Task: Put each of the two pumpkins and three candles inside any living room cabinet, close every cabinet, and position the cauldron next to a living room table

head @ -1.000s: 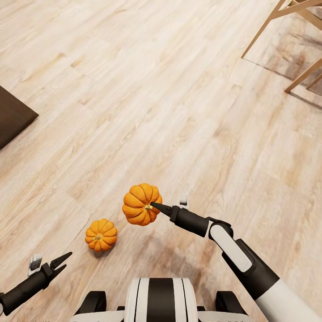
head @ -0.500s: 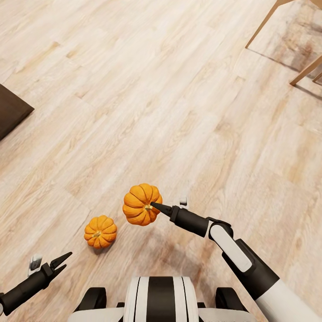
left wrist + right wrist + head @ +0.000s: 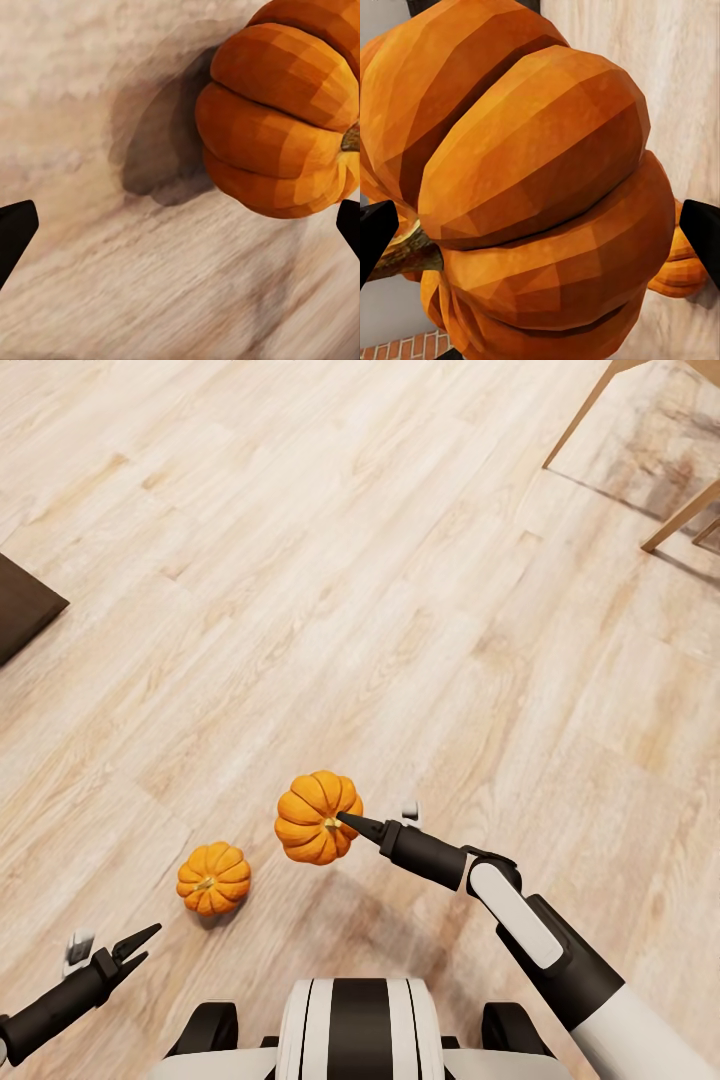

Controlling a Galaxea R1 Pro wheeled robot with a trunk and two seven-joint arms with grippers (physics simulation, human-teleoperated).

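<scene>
Here, one pumpkin (image 3: 318, 817) is gripped by the right gripper (image 3: 350, 822), whose fingers are spread wide around it, so that it is carried clear of the floor (image 3: 330, 580), presumably for the cabinet. The left gripper (image 3: 138, 945) is held open and empty, low, with the second pumpkin (image 3: 213, 878) lying on the floor just ahead of its fingers. Farther off, pale wooden legs (image 3: 640, 470) are cut off, and a dark corner (image 3: 22, 610) cannot be identified.

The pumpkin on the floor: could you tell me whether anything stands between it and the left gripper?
Nothing visible does. The left gripper hangs open just short of the pumpkin on the floor, with bare wood floor between them.
</scene>
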